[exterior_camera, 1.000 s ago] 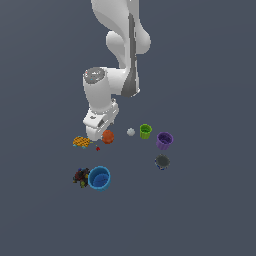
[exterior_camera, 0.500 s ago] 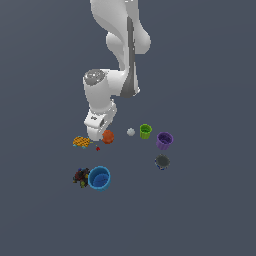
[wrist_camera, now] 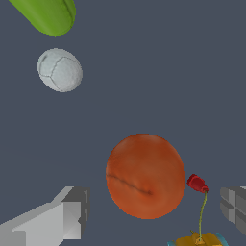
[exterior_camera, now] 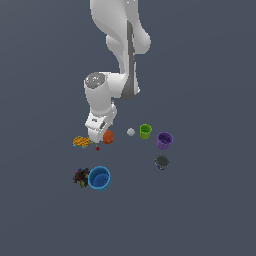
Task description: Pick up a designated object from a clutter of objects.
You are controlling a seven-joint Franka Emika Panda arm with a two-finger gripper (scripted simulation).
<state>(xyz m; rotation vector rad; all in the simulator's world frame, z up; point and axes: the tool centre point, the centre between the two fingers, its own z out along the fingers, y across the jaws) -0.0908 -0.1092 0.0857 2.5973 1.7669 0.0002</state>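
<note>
My gripper is spread wide with nothing in it: in the wrist view one grey finger sits on one side and the other on the far side, both clear of the orange-red ball, which lies between and slightly ahead of them, not touched. The ball has a dark crease across its skin. Just beside it is a tiny red bit on a thin green stalk, and past that the edge of the checkered piece. Farther out sits the white ball, then the green cup at the frame edge. In the exterior view, taking the orange-red ball as clock centre: my gripper hangs at 9 o'clock, low and very near it; the red bit is at 7, close; the checkered piece is at 9, beyond my hand; the white ball is at 3, near; the green cup is at 3, past that. The purple cup is farther at 3 to 4, the dark grey cup is at 4, well apart. The blue cup is at 6, well apart, with the dark multicoloured lump touching or just beside it, on the exterior view's left.
</note>
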